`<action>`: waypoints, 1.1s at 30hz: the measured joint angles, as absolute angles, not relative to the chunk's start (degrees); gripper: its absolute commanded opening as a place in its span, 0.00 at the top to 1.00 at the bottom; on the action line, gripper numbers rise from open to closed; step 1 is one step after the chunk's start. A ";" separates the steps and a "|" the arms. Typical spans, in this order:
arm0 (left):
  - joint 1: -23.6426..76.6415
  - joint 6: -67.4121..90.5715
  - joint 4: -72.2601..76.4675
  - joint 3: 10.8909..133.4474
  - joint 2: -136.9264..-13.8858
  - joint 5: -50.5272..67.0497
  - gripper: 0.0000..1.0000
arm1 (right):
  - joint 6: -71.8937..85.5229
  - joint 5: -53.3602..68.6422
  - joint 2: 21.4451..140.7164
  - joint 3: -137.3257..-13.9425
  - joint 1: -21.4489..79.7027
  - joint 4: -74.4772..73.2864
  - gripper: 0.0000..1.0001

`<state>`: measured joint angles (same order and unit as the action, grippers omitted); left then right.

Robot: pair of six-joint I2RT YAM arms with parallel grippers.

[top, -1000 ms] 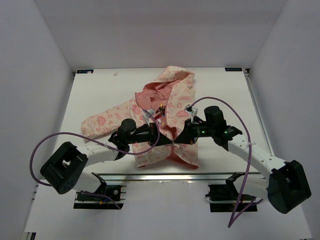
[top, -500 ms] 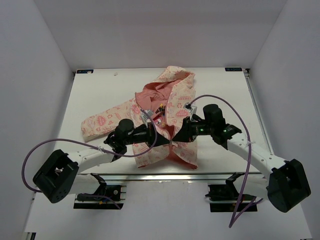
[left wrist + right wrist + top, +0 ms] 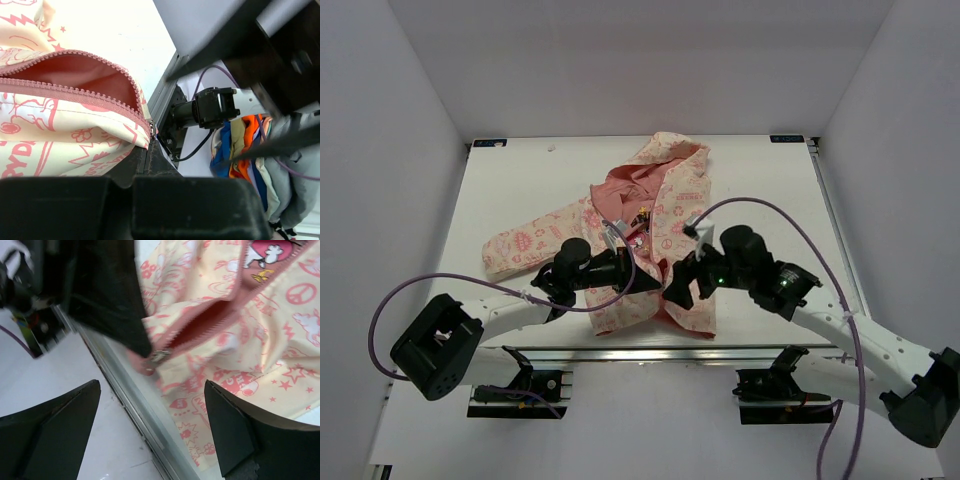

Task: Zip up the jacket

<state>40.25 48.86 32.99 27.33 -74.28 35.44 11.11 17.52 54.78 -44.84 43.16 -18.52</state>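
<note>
The jacket (image 3: 650, 225) lies spread on the table, cream with pink motifs, its front open over the pink lining (image 3: 620, 190). My left gripper (image 3: 653, 283) is shut on the jacket's bottom hem at the foot of the pink zipper (image 3: 75, 92), the cloth pinched between its jaws (image 3: 149, 146). In the right wrist view the metal slider with its pink pull tab (image 3: 152, 360) sits at the hem beside the left gripper's black finger (image 3: 110, 300). My right gripper (image 3: 152, 432) hangs open just to the right of it, over the jacket, holding nothing; from above it shows as the right gripper (image 3: 678, 295).
The table's metal front rail (image 3: 620, 352) runs in front of both grippers. White walls enclose the table on three sides. A heap of coloured cloths (image 3: 240, 145) lies off the table beyond the rail. The jacket's left sleeve (image 3: 525, 245) stretches toward the left side.
My right gripper has opened wide and let go of the zipper's foot. The left gripper has stayed shut on the hem.
</note>
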 measured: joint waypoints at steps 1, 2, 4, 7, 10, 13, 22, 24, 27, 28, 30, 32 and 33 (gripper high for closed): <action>40.25 49.23 32.99 27.33 -74.28 35.38 1.00 | 10.39 13.67 54.83 -45.71 46.81 -19.51 0.11; 40.25 49.58 32.73 27.38 -74.28 35.31 1.00 | 9.82 10.35 55.18 -46.46 49.93 -20.21 0.11; 40.25 50.09 31.35 27.66 -74.26 34.92 1.00 | 8.71 4.05 55.94 -47.44 54.87 -21.19 0.11; 40.25 50.57 28.69 28.25 -73.97 33.80 1.00 | 7.25 -6.55 57.41 -47.81 60.14 -22.57 0.11; 40.25 50.72 26.68 28.27 -73.10 33.04 1.00 | 5.65 -15.40 59.77 -48.25 64.69 -23.51 0.11; 40.25 50.96 26.11 28.27 -72.47 32.71 1.00 | 4.10 -22.13 62.41 -48.80 67.81 -23.99 0.11; 40.25 51.07 24.82 28.27 -72.27 32.56 1.00 | 2.33 -34.35 67.51 -49.10 73.32 -24.08 0.12; 40.25 51.07 24.64 28.27 -72.27 32.56 1.00 | 2.37 -34.96 68.38 -49.10 74.15 -23.64 0.12; 40.25 51.07 24.38 28.27 -72.27 32.56 1.00 | 2.44 -35.90 69.73 -49.15 74.94 -22.76 0.15; 40.25 51.09 24.40 28.27 -72.27 32.58 1.00 | 2.48 -36.05 70.11 -49.19 75.13 -22.46 0.18; 40.25 51.09 24.43 28.27 -72.27 32.60 1.00 | 2.57 -36.36 70.70 -49.30 75.42 -22.04 0.22; 40.25 51.09 24.40 28.27 -72.27 32.73 1.00 | 2.68 -36.49 71.00 -49.32 75.55 -21.52 0.27; 40.25 51.07 24.40 28.27 -72.27 32.93 1.00 | 2.68 -36.51 71.09 -49.34 75.64 -21.21 0.28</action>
